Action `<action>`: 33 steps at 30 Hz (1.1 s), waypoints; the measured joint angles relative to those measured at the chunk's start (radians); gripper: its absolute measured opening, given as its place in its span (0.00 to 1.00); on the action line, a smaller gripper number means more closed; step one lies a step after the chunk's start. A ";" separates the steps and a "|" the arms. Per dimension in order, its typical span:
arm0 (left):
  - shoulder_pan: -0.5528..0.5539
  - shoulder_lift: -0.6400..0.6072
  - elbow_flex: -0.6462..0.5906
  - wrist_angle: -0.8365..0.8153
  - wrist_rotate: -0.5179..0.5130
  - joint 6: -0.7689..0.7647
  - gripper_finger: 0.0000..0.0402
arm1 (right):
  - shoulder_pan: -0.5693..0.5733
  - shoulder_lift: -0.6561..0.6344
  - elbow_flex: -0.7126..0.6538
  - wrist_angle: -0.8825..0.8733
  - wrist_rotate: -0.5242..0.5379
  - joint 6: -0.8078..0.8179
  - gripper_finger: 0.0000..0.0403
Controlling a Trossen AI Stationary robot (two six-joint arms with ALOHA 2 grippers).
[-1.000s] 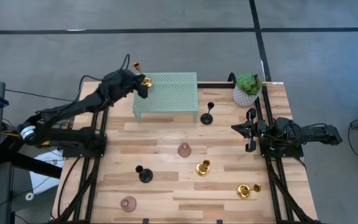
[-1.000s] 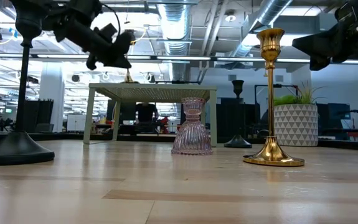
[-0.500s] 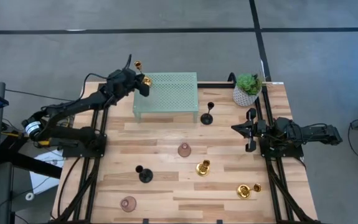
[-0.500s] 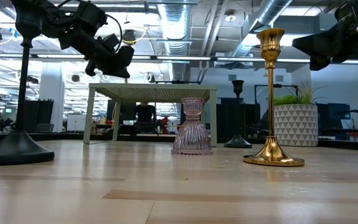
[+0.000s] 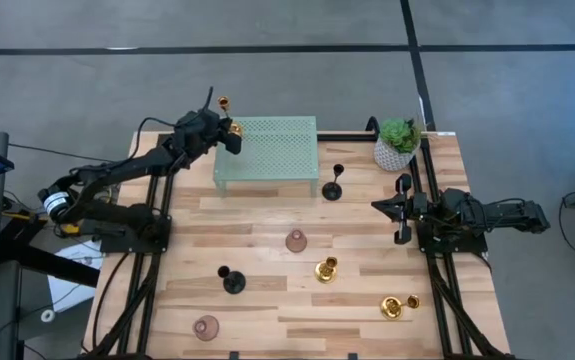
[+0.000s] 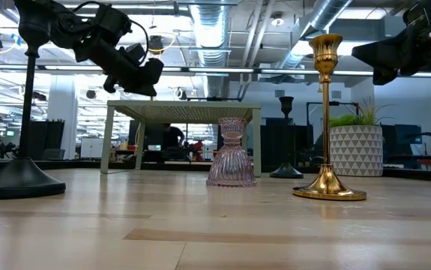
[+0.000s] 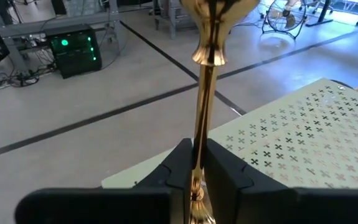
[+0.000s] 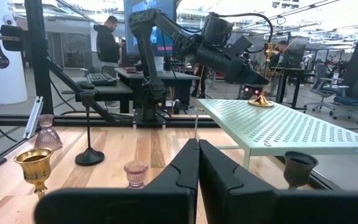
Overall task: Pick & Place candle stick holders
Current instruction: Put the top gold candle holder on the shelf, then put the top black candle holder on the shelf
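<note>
The left hand [image 5: 229, 133] is pinching the thin stem of a gold candle holder [image 7: 207, 93]. It holds it at the far left corner of the pale green stand [image 5: 277, 150], which sits at the far side of the counter [image 5: 267, 300]. The round gold base [image 8: 261, 100] sits on the stand's top, right at that corner. The stem points up with its cup [image 5: 221, 103] at the end, so the holder stands nearly straight. I think the next move is letting go of that stem.

The right hand [image 5: 403, 208] waits at the right side of the counter, its fingers pressed together on nothing. The left arm is much nearer to the stand.

Since a second ago, the left hand has crept a little toward the far side, and the gold base went with it. The other holders, like the pink glass one [image 5: 295, 240] in the middle, have not moved.
</note>
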 joint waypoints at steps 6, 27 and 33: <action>-0.005 -0.008 -0.001 0.041 0.058 0.004 0.10 | 0.000 0.000 0.000 0.000 0.000 0.000 0.00; -0.004 -0.019 -0.002 0.029 0.084 0.042 0.41 | 0.000 0.000 0.000 0.000 0.000 0.000 0.00; -0.004 -0.113 -0.002 -0.077 0.087 0.065 0.47 | 0.000 0.000 0.000 0.000 0.000 -0.001 0.00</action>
